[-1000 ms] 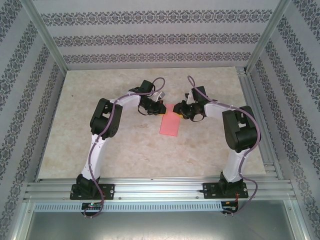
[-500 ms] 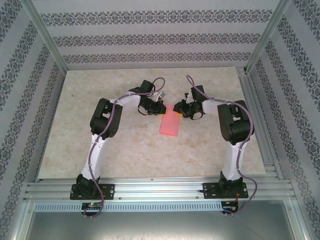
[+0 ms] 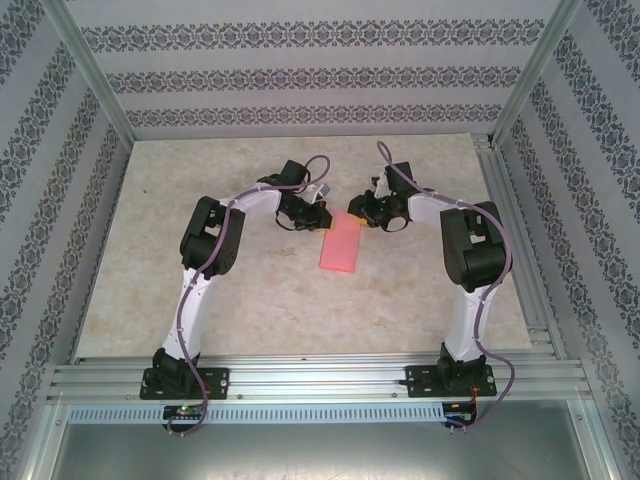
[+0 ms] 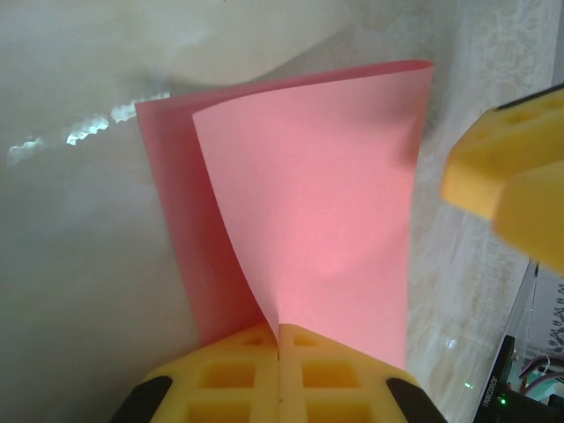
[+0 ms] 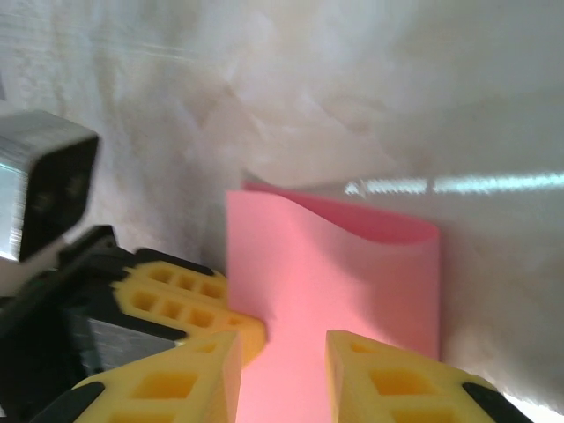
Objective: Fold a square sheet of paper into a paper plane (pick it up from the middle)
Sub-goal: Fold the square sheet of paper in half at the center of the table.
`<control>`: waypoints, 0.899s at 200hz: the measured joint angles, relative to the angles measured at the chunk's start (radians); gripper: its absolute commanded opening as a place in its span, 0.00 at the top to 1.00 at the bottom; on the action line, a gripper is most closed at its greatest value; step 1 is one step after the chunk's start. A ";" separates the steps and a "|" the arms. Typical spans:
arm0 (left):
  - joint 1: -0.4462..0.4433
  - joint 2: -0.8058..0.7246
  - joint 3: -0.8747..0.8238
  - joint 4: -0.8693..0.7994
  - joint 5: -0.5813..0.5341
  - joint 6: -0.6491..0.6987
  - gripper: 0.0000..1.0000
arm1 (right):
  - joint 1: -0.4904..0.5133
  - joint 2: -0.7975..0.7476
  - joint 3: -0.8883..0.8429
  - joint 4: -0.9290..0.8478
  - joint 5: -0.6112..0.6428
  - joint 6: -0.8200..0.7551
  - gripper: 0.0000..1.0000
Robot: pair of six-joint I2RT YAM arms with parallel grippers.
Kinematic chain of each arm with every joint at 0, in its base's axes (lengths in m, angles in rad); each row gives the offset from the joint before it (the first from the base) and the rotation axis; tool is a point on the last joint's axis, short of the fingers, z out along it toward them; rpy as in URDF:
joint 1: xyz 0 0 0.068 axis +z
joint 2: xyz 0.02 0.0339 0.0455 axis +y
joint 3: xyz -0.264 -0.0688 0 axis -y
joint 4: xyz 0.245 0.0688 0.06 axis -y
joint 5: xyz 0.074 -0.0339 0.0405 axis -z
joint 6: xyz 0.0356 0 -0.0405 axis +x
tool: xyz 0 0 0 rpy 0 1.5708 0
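The square sheet of paper (image 3: 340,247) is pink and lies loosely folded in half mid-table, its upper layer bowed up off the lower one (image 4: 308,203). My left gripper (image 3: 322,220) is shut on the paper's far-left edge, and the yellow jaws (image 4: 280,333) pinch both layers where they meet. My right gripper (image 3: 356,208) hovers at the sheet's far corner, open, its yellow fingers (image 5: 388,379) standing apart with the pink paper (image 5: 352,282) showing in the gap. The right fingers (image 4: 502,172) also appear beside the sheet in the left wrist view.
The marbled beige tabletop (image 3: 250,290) spreads around the sheet. Aluminium frame rails (image 3: 520,270) run along the right and near edges, with patterned walls behind. The two grippers sit very close together above the paper's far end.
The right gripper has drawn back toward the far side, off the paper's top edge, and its elbow has swung in. The left gripper stays clamped on the paper.
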 measured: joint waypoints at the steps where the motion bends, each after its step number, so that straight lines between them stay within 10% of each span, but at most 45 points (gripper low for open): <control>1: 0.000 0.000 0.000 0.000 0.000 0.000 0.94 | 0.000 0.000 0.002 0.000 0.000 0.000 0.69; 180: 0.000 0.000 0.002 -0.006 0.000 0.000 0.93 | -0.020 0.043 0.074 -0.041 0.012 -0.029 0.69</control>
